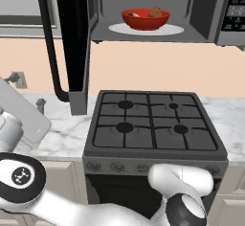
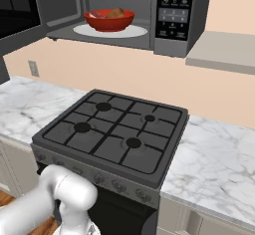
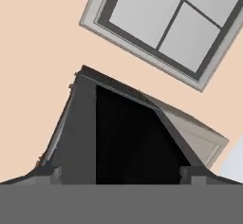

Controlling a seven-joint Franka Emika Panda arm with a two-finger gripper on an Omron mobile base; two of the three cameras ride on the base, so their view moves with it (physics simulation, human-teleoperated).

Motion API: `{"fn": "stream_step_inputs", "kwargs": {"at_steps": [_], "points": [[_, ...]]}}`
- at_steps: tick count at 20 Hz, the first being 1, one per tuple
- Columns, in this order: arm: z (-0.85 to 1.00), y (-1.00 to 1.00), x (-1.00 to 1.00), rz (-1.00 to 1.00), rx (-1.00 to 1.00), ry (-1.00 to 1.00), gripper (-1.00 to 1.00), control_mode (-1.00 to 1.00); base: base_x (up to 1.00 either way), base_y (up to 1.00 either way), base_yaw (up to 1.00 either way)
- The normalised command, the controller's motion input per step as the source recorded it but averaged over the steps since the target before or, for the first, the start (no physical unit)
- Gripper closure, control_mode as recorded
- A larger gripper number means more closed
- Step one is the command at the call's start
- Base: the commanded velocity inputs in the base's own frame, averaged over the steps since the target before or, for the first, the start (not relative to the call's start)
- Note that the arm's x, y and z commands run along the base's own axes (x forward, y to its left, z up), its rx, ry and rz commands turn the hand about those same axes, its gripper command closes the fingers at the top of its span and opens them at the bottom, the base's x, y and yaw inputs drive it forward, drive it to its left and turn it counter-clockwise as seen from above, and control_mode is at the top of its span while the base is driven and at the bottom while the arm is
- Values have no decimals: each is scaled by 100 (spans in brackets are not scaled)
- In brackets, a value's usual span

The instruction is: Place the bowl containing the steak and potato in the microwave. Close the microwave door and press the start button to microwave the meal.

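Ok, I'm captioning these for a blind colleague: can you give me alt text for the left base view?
A red bowl holding the steak and potato sits on the white turntable inside the open microwave. Its dark door hangs open at left, above a black four-burner stove set in a marble counter.

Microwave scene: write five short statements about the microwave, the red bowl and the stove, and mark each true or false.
1. The glossy round red bowl sits on the white round turntable plate inside the grey-and-black microwave. True.
2. The wide dark microwave door is shut. False: it stands swung open at the left.
3. The bowl is empty. False: a small brown oval potato and a pinkish-red steak slab lie in it.
4. The black gas stove has a pot on a burner. False: all four burners are bare.
5. The dark keypad panel is to the right of the cavity. True.
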Motion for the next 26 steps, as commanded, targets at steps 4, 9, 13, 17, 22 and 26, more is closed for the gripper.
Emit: {"fn": "stream_step_inputs", "kwargs": {"at_steps": [4, 9, 13, 17, 22, 26], "points": [[0, 3, 19, -38, -4, 3, -100, -100, 0, 0, 0], [0, -49, 0, -44, 0, 0, -100, -100, 0, 0, 0], [2, -63, 8, -42, 0, 0, -100, -100, 0, 0, 0], [17, -87, 1, -37, 2, 0, -100, -100, 0, 0, 0], [15, -98, -6, -29, 6, -6, -100, -100, 0, 0, 0], [0, -100, -33, -20, 9, -10, -100, -100, 0, 0, 0]]}}
